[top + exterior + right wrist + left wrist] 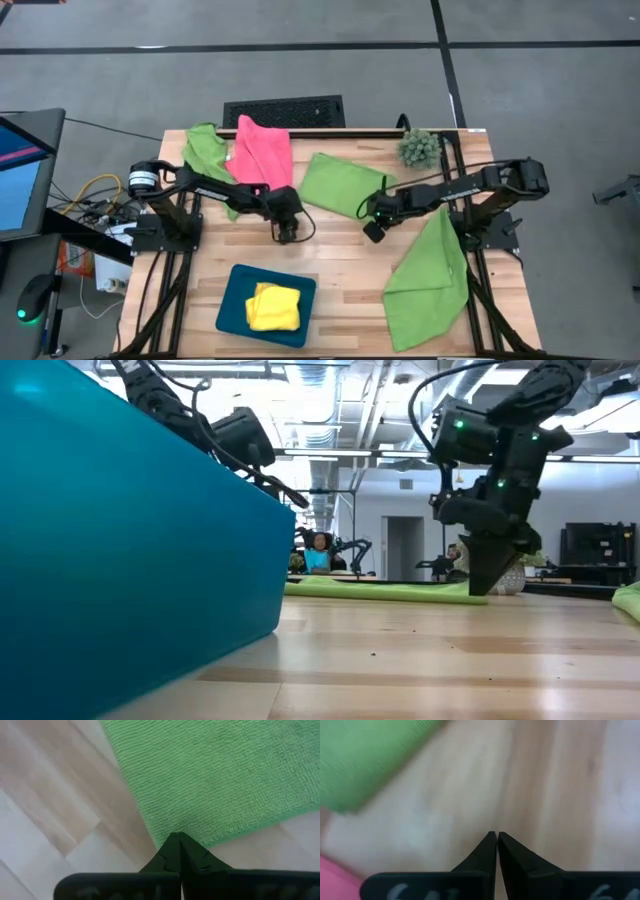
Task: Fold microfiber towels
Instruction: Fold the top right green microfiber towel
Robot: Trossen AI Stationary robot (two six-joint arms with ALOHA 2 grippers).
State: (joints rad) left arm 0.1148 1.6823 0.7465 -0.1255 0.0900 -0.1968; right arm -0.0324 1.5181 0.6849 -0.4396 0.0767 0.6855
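Observation:
A folded lime green towel (338, 184) lies flat at mid-table, seen as a low green strip (400, 591) in the low view. My right gripper (374, 231) (487, 588) is shut and points down, its tips (178, 838) hovering just over that towel's near corner (165, 832). My left gripper (286, 233) is shut too, over bare wood (496, 836) to the left of the same towel (365, 760). A pink towel (262, 150) and another green one (205, 150) lie crumpled at the far left. A third green towel (428, 278) lies spread at the near right. A folded yellow towel (273, 307) rests in the teal tray (230, 302).
The teal tray's wall (130, 560) fills the low view's left and hides my left gripper's tips there. A small spiky plant (420, 148) stands at the far right. Bare wood (330, 250) lies between the two grippers and the tray.

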